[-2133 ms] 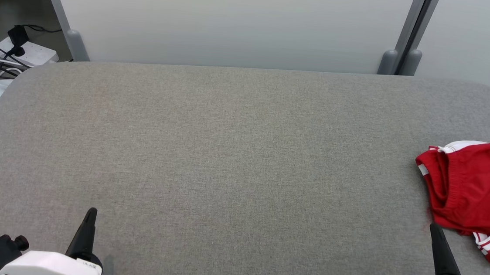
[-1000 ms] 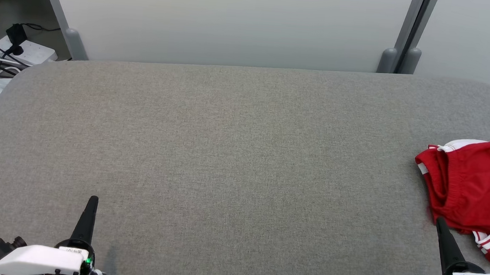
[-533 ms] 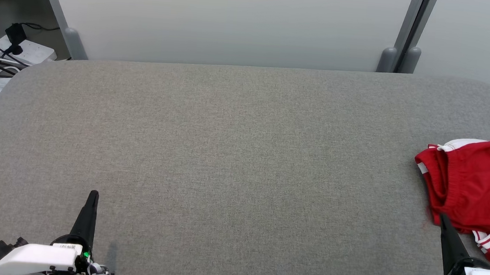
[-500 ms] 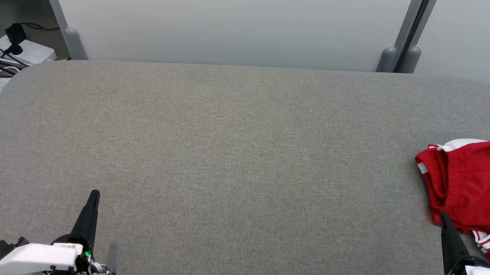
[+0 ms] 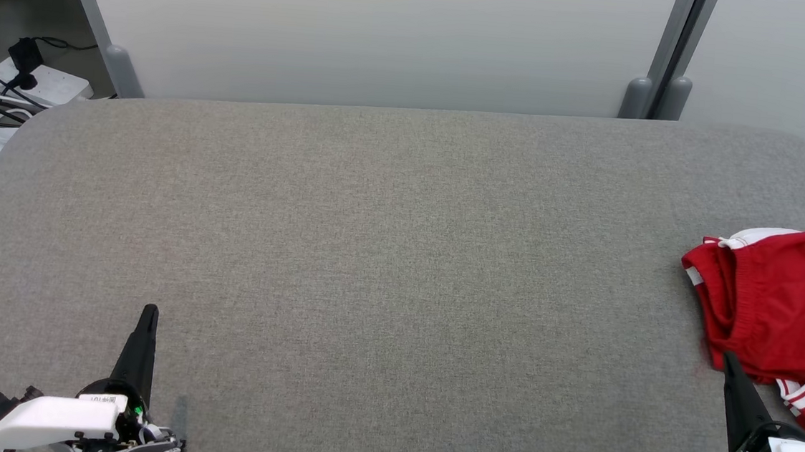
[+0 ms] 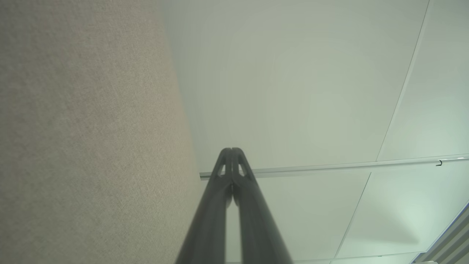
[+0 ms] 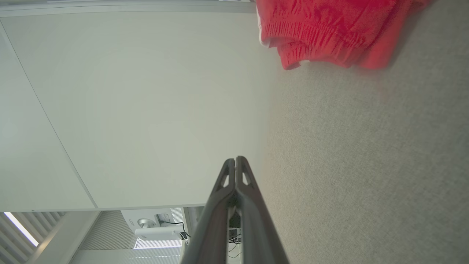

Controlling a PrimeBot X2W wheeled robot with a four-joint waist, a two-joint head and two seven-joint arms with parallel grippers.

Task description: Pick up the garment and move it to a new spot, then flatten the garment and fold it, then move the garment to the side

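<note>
Just beyond the tip of the right gripper (image 5: 727, 359), slightly to its right, lies the crumpled red garment (image 5: 784, 306); the left gripper (image 5: 149, 311) is well apart from it. Both grippers are pressed together, empty.

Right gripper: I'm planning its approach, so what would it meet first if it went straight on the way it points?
Probably the white partition beyond the table. The right gripper is shut, and the red garment lies off to its side, though depth is unclear.
</note>
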